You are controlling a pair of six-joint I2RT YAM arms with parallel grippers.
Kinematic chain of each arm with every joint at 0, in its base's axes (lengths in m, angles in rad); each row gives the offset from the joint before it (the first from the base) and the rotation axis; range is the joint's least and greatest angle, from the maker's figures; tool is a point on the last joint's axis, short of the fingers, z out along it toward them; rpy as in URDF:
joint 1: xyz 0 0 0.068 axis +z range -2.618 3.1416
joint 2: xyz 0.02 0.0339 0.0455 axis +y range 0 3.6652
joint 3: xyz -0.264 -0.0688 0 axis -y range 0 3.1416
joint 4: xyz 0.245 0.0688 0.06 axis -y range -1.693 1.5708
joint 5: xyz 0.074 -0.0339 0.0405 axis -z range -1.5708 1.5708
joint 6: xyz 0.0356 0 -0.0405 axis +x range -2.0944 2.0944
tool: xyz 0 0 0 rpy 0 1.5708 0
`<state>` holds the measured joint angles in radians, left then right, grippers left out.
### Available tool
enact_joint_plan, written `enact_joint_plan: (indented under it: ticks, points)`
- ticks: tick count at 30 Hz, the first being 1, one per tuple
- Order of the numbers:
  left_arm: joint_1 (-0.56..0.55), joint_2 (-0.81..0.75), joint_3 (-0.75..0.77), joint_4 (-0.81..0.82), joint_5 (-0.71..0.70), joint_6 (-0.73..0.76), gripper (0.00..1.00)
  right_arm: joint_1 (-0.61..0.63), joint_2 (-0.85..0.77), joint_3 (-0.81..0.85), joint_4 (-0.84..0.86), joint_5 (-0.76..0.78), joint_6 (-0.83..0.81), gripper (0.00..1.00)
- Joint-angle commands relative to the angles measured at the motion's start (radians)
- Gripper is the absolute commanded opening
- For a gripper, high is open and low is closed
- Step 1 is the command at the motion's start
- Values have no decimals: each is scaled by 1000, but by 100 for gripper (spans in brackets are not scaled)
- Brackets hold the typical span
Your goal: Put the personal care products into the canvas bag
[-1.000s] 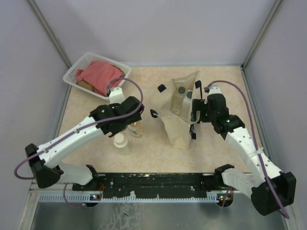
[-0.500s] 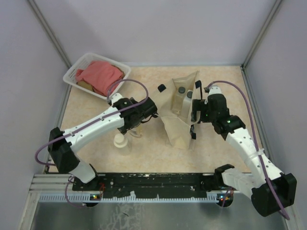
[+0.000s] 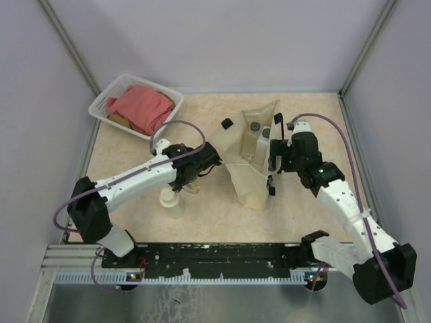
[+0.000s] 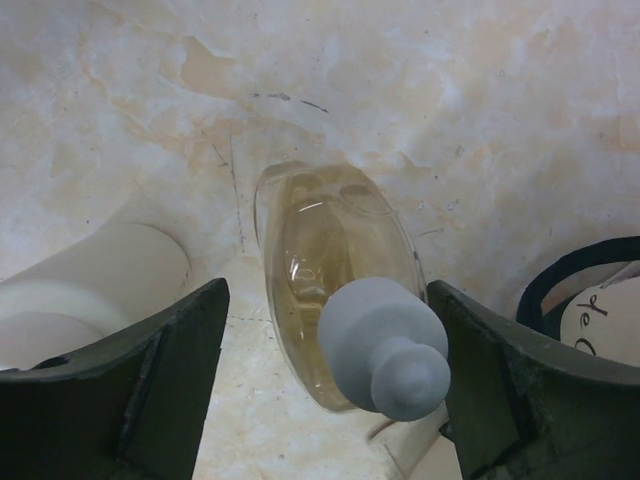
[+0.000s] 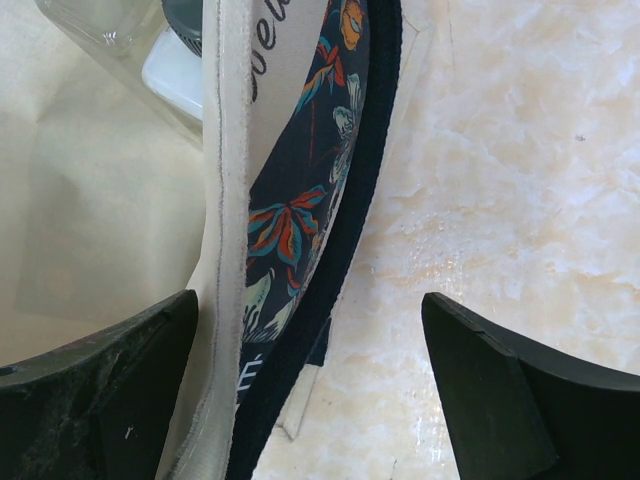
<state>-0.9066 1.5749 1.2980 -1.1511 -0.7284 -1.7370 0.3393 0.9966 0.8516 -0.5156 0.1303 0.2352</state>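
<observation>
Top external view, and we're at the halfway mark: the canvas bag sits slumped right of centre on the tabletop, and two dark-capped bottles are already inside its far end. Two more are out on the table to the left of the bag. The amber bottle stands upright under the left arm, and the squat cream bottle is just near and left of it.

Over to the left wrist camera: the left gripper is spread open, with one finger on each side of the amber bottle. Its grey top points up at the lens, close to the right-hand finger. I see no squeeze yet, so this looks like the lead-in to a grasp.

On the right wrist view, the right gripper is also wide open, straddling the bag's rim and black strap without pinching them. It seems set to steady the mouth.

Far left, the white lattice basket with its red cloth is out of play.

What's left, by my reckoning: amber in, then cream in.
</observation>
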Motion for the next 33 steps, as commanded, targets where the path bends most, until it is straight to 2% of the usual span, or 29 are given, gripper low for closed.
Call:
enact_joint_plan:
  ticks: [1, 4, 8, 12, 13, 17, 20, 22, 26, 33]
  points:
    - [9, 8, -18, 69, -11, -1, 78, 0, -9, 10, 5, 14, -25, 93]
    - [12, 9, -33, 100, -5, 15, 61, 0, -7, 10, 5, 14, -25, 93]
    - [12, 13, -40, 111, -5, 28, 46, 0, -6, 9, 5, 15, -27, 93]
    - [11, 24, -36, 106, -34, 86, 12, 0, 2, 6, 10, 15, -25, 93]
    - [11, 29, -29, 111, -39, 125, 9, 0, 3, 6, 11, 13, -25, 93]
    - [11, 62, 16, 202, -14, 423, 7, 0, 7, 4, 15, 11, -23, 93]
    - [12, 80, 58, 316, 56, 769, 3, 0, 7, 4, 12, 13, -24, 93]
    - [12, 86, 96, 350, 124, 945, 0, 0, 5, 3, 11, 14, -25, 93]
    - [11, 44, 119, 420, 151, 1175, 0, 0, 5, 2, 10, 16, -25, 93]
    - [15, -105, 199, 489, 74, 1404, 0, 0, 5, 1, 9, 14, -25, 93]
